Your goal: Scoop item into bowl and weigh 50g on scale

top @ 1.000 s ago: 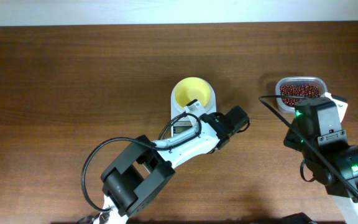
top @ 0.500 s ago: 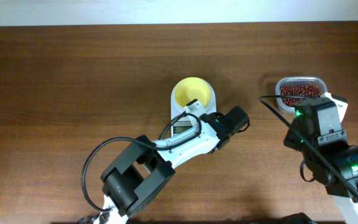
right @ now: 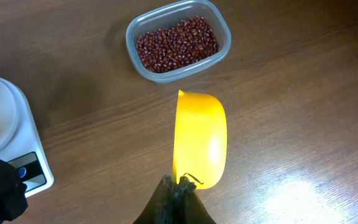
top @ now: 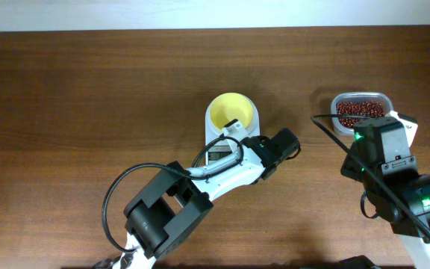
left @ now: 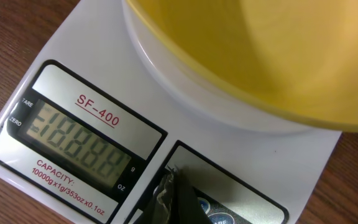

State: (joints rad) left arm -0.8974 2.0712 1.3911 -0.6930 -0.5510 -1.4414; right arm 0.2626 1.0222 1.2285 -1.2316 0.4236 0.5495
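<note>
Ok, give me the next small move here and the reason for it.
Probably lift the left gripper off the scale. Its shut tips rest at the button panel, the display is lit with all segments showing, and the bowl sits empty on it, so the reading likely needs a free scale to settle.

Most of the bowl beyond the top edge; scale buttons behind left claw.
</note>
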